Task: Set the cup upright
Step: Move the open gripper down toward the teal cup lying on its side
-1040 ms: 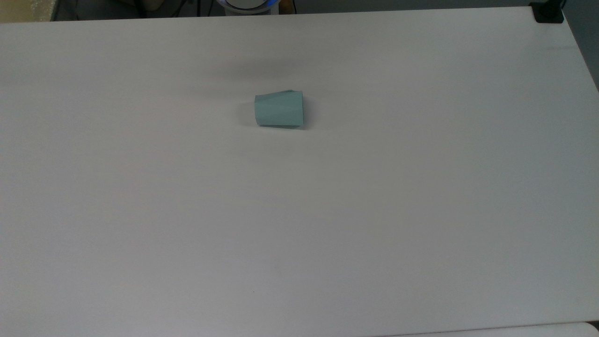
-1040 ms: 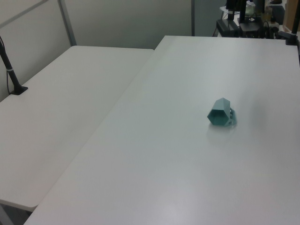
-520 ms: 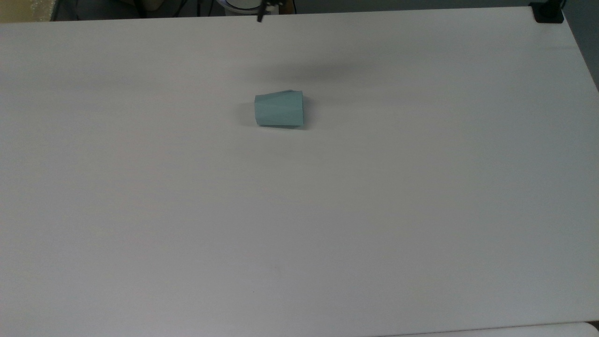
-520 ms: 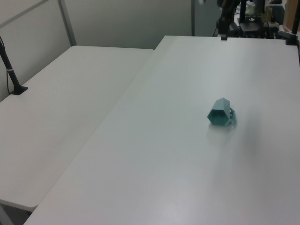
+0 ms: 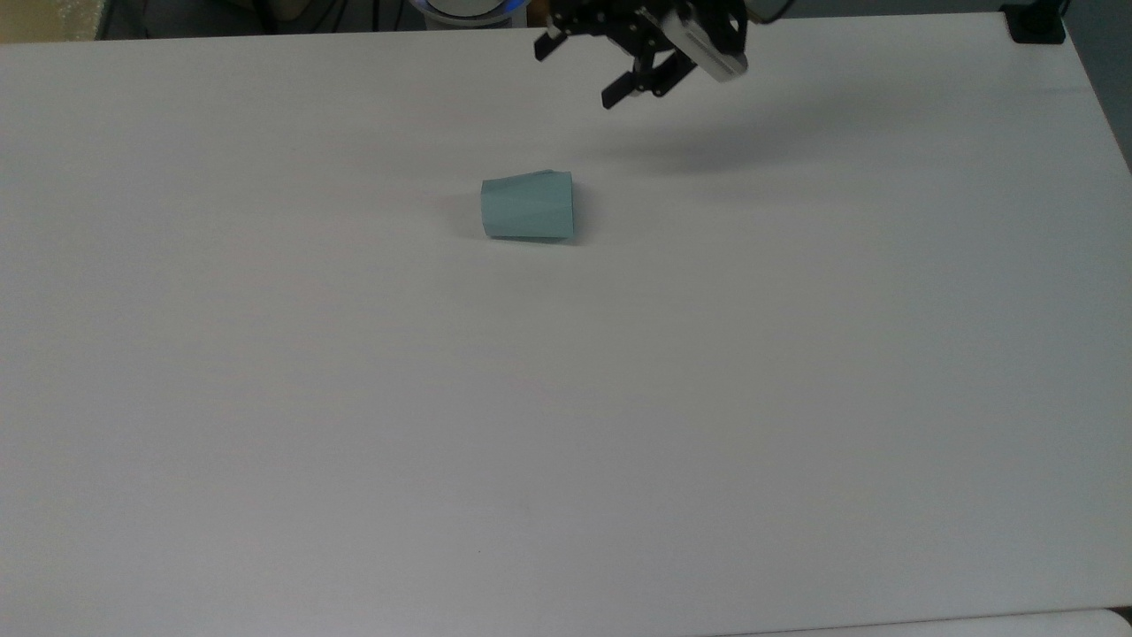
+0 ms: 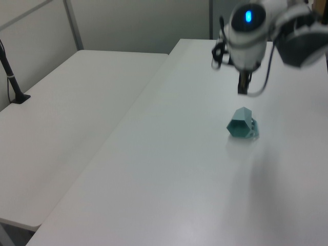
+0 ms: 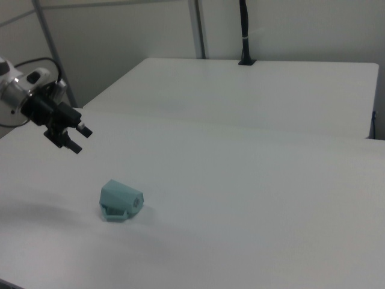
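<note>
Since the earlier frames, we note the gripper [image 5: 584, 75] has entered over the table's [image 5: 796, 398] far edge, jaws spread wide and empty. We find the cup [image 5: 528, 206] unmoved, on its side mid-table, long axis running across the top view, narrower base toward the top view's left. It lies below and slightly left of the gripper in the top view, well apart.

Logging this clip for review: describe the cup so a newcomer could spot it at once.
On the white table, in the top view's upper middle, the cup lies on its side. It is pale teal, faceted and tapered, below-left of the open gripper above the table.
</note>
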Action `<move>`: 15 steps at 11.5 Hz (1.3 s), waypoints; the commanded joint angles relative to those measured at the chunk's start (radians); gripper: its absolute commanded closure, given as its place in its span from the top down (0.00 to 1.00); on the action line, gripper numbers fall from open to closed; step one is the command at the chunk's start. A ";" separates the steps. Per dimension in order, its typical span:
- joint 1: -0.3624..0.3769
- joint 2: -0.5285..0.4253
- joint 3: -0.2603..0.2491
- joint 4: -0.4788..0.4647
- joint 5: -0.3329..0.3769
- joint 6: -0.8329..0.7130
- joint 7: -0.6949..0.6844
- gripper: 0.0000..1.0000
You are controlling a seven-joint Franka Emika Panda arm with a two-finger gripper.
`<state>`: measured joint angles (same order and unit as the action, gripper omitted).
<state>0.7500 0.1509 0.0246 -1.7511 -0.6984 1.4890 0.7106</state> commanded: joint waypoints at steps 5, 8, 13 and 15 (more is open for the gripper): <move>0.052 0.203 -0.008 -0.010 -0.131 -0.007 0.116 1.00; 0.049 0.231 -0.008 -0.018 -0.136 0.007 0.116 1.00; 0.022 0.262 -0.008 -0.018 -0.141 0.054 0.118 1.00; 0.019 0.265 -0.008 -0.018 -0.141 0.056 0.118 1.00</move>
<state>0.7707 0.4218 0.0187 -1.7628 -0.8233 1.5262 0.8085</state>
